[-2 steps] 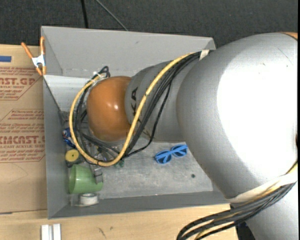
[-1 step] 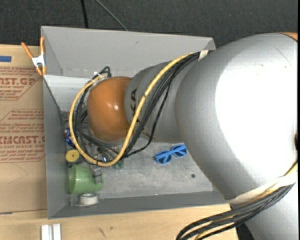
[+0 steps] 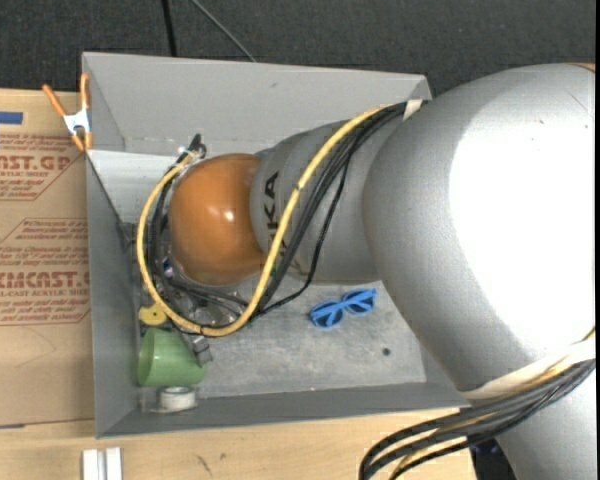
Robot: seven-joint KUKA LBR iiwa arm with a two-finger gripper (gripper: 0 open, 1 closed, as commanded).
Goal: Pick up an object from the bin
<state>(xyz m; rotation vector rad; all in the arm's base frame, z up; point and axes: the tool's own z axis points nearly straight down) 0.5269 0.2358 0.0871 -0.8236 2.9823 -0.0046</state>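
Grey metal bin (image 3: 110,268), speckled floor, sloped walls: that's your surface, sitting mid-frame on a dark background along the top.

You have the big silver robot arm (image 3: 480,228) coming in from the right edge and covering most of the bin's centre and right side. At its wrist sits the orange dome-shaped cover (image 3: 212,218), left of centre, with yellow and black cables (image 3: 280,238) looped around it and running back along the arm.

The gripper (image 3: 195,320) is the dark hardware just below the orange cover, low over the bin's lower-left area. You cannot tell whether it is clenched or released, because the cover and cables hide its working end. Nothing can be seen held in it.

Nearest thing for you: a green plastic cup-shaped object (image 3: 164,358), lying on its side in the lower-left corner of the bin, just below the gripper. You cannot tell if they touch. A small yellow piece (image 3: 150,316) sits right above the green cup, beside the cable loop. A round silver-white disc (image 3: 176,399) lies just under the cup, against the bin's bottom wall.

Blue plastic toy sunglasses (image 3: 342,308) lie on the open floor right of centre, close under the arm's edge, well apart from the gripper.
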